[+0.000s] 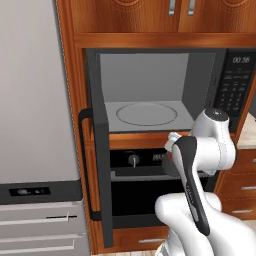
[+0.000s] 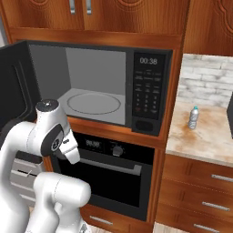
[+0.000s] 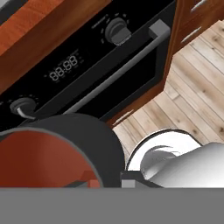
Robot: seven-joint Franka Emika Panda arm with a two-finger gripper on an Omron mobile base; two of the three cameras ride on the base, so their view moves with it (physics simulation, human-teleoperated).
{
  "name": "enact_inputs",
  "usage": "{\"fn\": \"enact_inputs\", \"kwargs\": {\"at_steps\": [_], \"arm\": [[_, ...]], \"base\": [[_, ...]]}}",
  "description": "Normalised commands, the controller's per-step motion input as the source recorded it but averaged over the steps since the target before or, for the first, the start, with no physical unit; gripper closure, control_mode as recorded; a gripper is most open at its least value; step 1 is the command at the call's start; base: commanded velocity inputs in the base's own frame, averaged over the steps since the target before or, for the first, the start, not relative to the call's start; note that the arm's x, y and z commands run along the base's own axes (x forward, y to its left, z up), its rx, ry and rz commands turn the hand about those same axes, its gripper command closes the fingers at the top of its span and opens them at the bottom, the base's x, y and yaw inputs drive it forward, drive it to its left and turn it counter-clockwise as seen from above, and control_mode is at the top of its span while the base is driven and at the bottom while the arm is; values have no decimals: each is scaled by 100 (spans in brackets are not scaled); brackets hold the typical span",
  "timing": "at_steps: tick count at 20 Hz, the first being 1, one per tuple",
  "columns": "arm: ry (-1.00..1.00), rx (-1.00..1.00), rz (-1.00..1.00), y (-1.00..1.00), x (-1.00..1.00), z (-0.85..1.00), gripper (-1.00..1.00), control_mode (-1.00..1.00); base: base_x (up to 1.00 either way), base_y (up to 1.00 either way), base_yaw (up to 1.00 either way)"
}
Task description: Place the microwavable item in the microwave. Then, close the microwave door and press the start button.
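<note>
Mug [image 3: 48, 162] is what I must put in the microwave, and in the hand view it sits right at my gripper [image 3: 103, 183], close under the camera: I look down into its reddish-brown inside, and its dark rim passes just over my fingertips [image 3: 129, 178]. My jaws are pressed close together, and I judge that they pinch the wall of the mug, with one finger inside and one outside, though the contact itself is hidden at the bottom of that view.

The first step is therefore only half done. The mug is picked up, as far as I can judge, but it is not yet in the microwave [image 1: 150, 90]. The cavity is above my hand and holds only its round glass turntable [image 1: 146, 114]; nothing stands on it. The microwave door [image 1: 97, 145] is swung wide open to the left of my hand, so it is not yet closed. The start button on the keypad panel [image 2: 149, 88] is also not yet pressed; which key it is I cannot read.

Just in front of my hand and below the microwave is the black oven [image 3: 87, 65] with its knobs and long handle [image 3: 118, 72]. Well apart to the right, a small water bottle [image 2: 194, 117] stands on the counter [image 2: 205, 141].
</note>
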Motion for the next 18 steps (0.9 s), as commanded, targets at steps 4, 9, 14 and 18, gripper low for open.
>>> {"fn": "enact_inputs", "kwargs": {"at_steps": [4,9,14,18], "arm": [[-18,0,0,-12,41,61,100,-100],[-9,0,0,0,56,50,100,-100],[-5,0,-2,0,60,41,100,-100],[-1,0,0,0,81,29,100,-100]], "base": [[0,0,0],[0,0,0],[0,0,0],[0,0,0]]}}
